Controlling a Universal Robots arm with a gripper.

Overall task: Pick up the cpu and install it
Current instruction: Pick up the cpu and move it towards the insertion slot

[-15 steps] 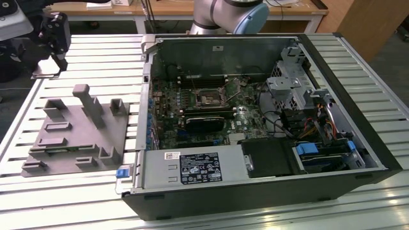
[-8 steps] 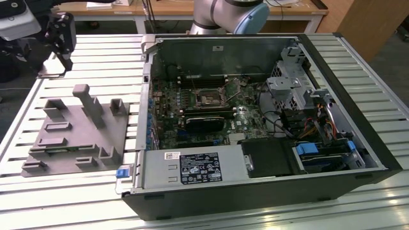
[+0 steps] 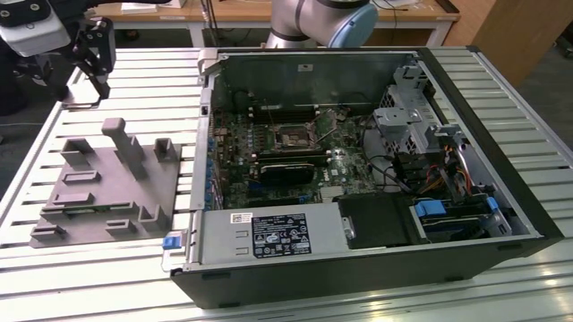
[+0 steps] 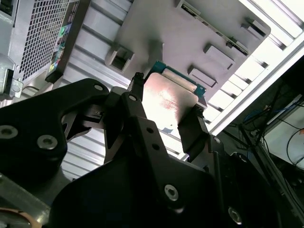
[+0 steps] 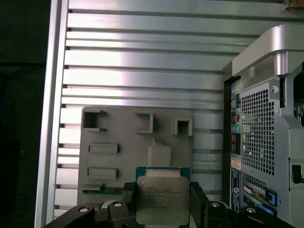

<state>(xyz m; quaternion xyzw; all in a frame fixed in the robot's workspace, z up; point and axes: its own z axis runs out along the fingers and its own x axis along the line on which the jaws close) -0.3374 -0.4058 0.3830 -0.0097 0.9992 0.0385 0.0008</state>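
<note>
Item: cpu (image 5: 162,190), silver-topped. I am pinching it by opposite edges in my gripper (image 5: 162,200), aloft near the grey fixture tray (image 5: 109,128), outside the open computer case (image 3: 465,87). Handling, I judge: level, evenly squeezed.

A silver counter of ribbed aluminium slats (image 3: 107,282) spans the exterior view, and its slats catch bright overhead light toward seven o'clock (the glare whitens them there). Beyond its far edge, at twelve o'clock, stands a pale wooden-topped bench (image 3: 241,12) on white metal legs (image 3: 194,33). At one o'clock rises a tall brown wooden panel (image 3: 510,33), with dull grey floor (image 3: 548,87) below it toward three o'clock. In the second wrist view, thin dark cables (image 4: 280,128) hang in shadow past the counter's edge.
</note>
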